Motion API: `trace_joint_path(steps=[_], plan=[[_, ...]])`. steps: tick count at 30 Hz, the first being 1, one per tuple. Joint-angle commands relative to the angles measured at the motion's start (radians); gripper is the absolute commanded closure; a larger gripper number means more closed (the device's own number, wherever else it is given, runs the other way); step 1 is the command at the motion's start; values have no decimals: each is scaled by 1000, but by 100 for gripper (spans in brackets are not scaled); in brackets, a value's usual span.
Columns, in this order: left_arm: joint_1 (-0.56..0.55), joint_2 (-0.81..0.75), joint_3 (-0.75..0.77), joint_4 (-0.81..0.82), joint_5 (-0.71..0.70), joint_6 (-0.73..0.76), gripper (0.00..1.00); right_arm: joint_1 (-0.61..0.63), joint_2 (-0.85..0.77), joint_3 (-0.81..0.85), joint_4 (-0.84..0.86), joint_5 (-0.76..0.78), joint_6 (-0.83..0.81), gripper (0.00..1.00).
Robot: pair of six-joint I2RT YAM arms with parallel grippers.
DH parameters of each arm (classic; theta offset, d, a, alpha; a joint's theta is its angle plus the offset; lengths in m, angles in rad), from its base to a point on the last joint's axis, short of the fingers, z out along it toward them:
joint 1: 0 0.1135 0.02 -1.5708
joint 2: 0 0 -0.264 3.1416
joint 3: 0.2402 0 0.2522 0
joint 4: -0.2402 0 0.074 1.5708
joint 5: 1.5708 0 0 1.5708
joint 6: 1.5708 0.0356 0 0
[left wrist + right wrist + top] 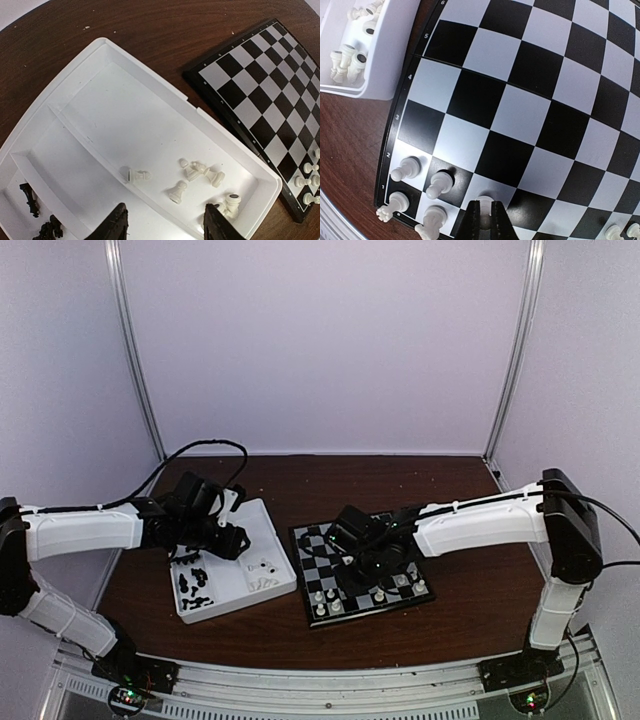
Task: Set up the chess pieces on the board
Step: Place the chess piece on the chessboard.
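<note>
The board [330,555] lies right of centre on the brown table. Several cream-white chess pieces stand along its near edge, among them two pawns [406,167] [439,182] in the left corner. My right gripper [486,206] is shut on a white pawn [484,199] that stands on a pale second-row square beside them. My left gripper [166,210] hangs open over the white tray [125,100]. Loose white pieces [177,191] lie just beyond its fingertips, and black pieces [30,199] lie in a side compartment.
The tray [255,525] sits just left of the board, their edges almost touching. The board's far rows show only bare squares [535,65]. Bare table runs behind both, up to the pale booth walls.
</note>
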State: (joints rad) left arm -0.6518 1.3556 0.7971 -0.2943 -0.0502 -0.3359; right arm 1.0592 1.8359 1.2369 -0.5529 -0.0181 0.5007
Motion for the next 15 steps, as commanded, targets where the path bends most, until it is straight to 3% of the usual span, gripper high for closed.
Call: trace_joint_path(steps=[1, 15], plan=[[6, 19, 35, 4, -14, -11, 48, 7, 24, 36, 6, 38, -3, 97], [6, 29, 38, 1, -8, -12, 48, 15, 30, 62, -55, 71, -13, 95]])
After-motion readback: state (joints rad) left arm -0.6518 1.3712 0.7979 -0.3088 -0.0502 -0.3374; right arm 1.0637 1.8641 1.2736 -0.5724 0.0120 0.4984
